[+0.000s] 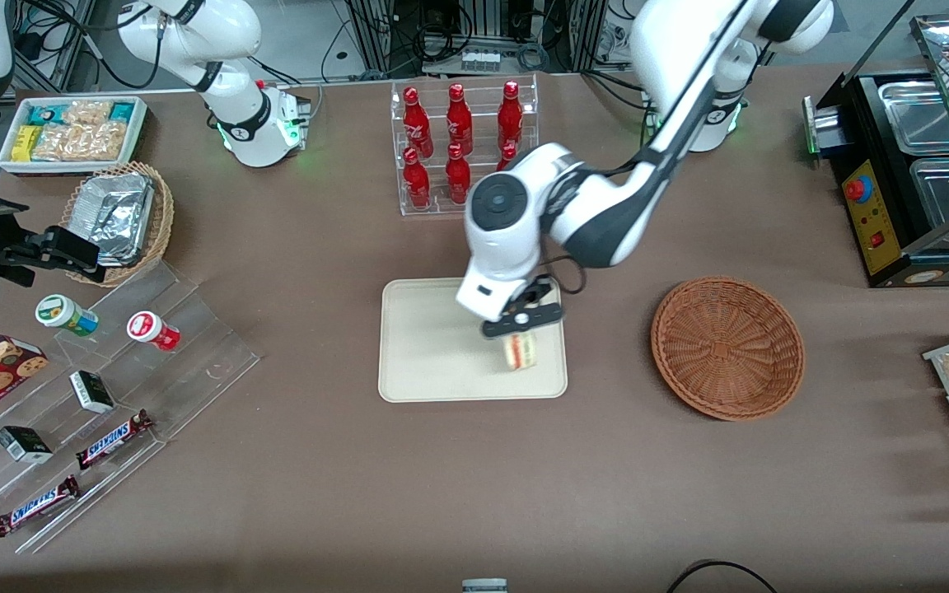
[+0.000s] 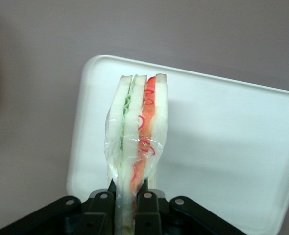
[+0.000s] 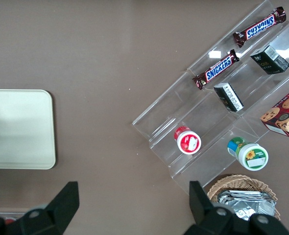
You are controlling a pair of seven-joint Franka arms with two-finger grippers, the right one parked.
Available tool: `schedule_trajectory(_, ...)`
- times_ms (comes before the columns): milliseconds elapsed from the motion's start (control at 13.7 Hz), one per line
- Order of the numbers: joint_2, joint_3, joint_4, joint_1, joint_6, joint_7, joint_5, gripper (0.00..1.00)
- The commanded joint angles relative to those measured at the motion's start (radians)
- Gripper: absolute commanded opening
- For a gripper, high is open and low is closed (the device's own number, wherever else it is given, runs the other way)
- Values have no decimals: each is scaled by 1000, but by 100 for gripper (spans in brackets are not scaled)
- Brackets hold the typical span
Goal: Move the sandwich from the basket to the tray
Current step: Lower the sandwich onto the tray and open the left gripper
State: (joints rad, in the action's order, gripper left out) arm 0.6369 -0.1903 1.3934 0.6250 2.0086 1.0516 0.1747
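My left gripper (image 1: 522, 327) hangs over the cream tray (image 1: 425, 346), above the tray's end nearer the basket, and is shut on the sandwich (image 1: 521, 351). In the left wrist view the plastic-wrapped sandwich (image 2: 137, 137) stands on edge between the black fingers (image 2: 103, 203), its white bread and red and green filling showing, with the tray (image 2: 223, 147) under it. Whether the sandwich touches the tray I cannot tell. The reddish-brown wicker basket (image 1: 727, 347) sits empty beside the tray, toward the working arm's end of the table.
A clear rack of red bottles (image 1: 462, 140) stands farther from the front camera than the tray. Clear stepped shelves with snack bars and jars (image 1: 104, 395), a tan foil-lined basket (image 1: 120, 218) and a white snack box (image 1: 71, 132) lie toward the parked arm's end. A black appliance (image 1: 911, 173) stands past the basket.
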Motion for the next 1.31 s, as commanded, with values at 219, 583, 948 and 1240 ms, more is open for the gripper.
schedule_trajectory(219, 115, 14, -56, 67, 110, 18, 51, 0)
schedule_trajectory(583, 173, 14, -48, 84, 188, 19, 52, 0)
schedule_trajectory(948, 181, 14, -48, 85, 211, 11, 84, 99)
schedule_trajectory(1240, 28, 15, -54, 46, 71, 14, 74, 99)
